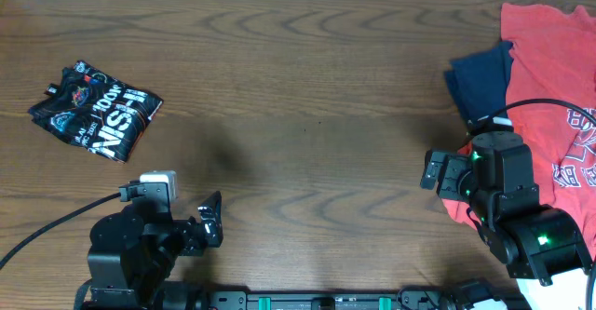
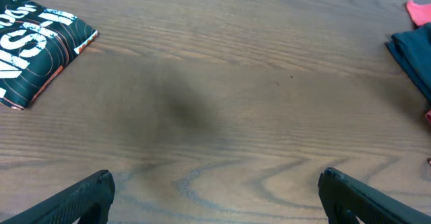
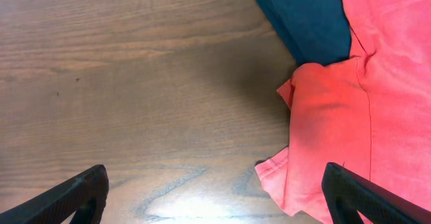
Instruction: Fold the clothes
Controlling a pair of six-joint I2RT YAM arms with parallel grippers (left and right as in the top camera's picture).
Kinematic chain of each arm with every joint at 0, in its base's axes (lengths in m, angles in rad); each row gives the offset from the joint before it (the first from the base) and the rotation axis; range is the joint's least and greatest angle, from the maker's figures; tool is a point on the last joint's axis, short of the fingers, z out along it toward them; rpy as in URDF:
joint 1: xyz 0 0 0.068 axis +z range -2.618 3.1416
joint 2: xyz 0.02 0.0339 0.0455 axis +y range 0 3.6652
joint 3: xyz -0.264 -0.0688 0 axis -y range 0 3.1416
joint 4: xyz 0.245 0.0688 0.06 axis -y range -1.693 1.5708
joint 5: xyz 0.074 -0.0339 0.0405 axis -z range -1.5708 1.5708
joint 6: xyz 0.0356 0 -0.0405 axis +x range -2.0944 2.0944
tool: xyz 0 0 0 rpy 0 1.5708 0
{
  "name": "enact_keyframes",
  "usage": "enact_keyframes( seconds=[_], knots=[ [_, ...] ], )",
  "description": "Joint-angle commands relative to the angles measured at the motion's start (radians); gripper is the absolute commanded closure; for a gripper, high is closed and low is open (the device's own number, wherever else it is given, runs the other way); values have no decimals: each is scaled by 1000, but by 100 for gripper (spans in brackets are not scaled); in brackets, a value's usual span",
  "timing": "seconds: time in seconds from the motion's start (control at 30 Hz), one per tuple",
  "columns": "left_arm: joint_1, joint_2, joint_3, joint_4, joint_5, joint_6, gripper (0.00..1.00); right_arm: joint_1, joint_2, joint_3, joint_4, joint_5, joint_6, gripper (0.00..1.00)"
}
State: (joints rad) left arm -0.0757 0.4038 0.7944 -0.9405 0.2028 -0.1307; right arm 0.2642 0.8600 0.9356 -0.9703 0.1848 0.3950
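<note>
Left pincer: fingers spread wide, nothing between them, only bare counter beneath. It hangs well above the near edge.

Black jersey: lies ahead of the left pincer and off to its left, well apart from it. It sits flat on the counter as a small, squarish packet, with white lettering and thin orange-red lines on top and its edges tucked in. Nothing touches it.

Right pincer: also spread wide and empty. Bare wood lies under its left finger, and red cloth begins just ahead and to its right.

Red T-shirt: spread loose and rumpled, ahead and to the right of the right pincer, with a sleeve or hem corner reaching closest to it. The navy garment lies farther ahead, touching the red shirt's edge and looking partly tucked under it.

Progress, as I judge it: the jersey looks fully folded and set aside, so the task's own piece appears done. Neither pincer is working anything. If the red and navy pieces were to count, both are unfolded. The right pincer is nearest to them, but I cannot tell whether it is meant to go for them.
</note>
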Motion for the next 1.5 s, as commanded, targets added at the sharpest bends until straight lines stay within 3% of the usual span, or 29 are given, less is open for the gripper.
enact_keyframes(
  seconds=[0.0, 0.23, 0.47, 0.73, 0.93, 1.17, 1.47],
  knots=[
    [-2, 0, -2, 0, -9, -5, 2, 9, -2, -7, -45, 21, 16, 1],
    [-2, 0, -2, 0, -9, -5, 2, 8, -26, -19, -40, 43, -34, 1],
    [-2, 0, -2, 0, -9, -5, 2, 7, -234, -262, 348, -83, -272, 1],
    [-2, 0, -2, 0, -9, -5, 2, 3, -563, -699, 792, -119, -273, 1],
    [-2, 0, -2, 0, -9, -5, 2, -8, -747, -918, 1010, -117, -274, 1],
    [-2, 0, -2, 0, -9, -5, 2, -16, -821, -930, 971, -107, -431, 1],
    [-2, 0, -2, 0, -9, -5, 2, -23, -855, -930, 899, -120, -443, 1]
  ],
)
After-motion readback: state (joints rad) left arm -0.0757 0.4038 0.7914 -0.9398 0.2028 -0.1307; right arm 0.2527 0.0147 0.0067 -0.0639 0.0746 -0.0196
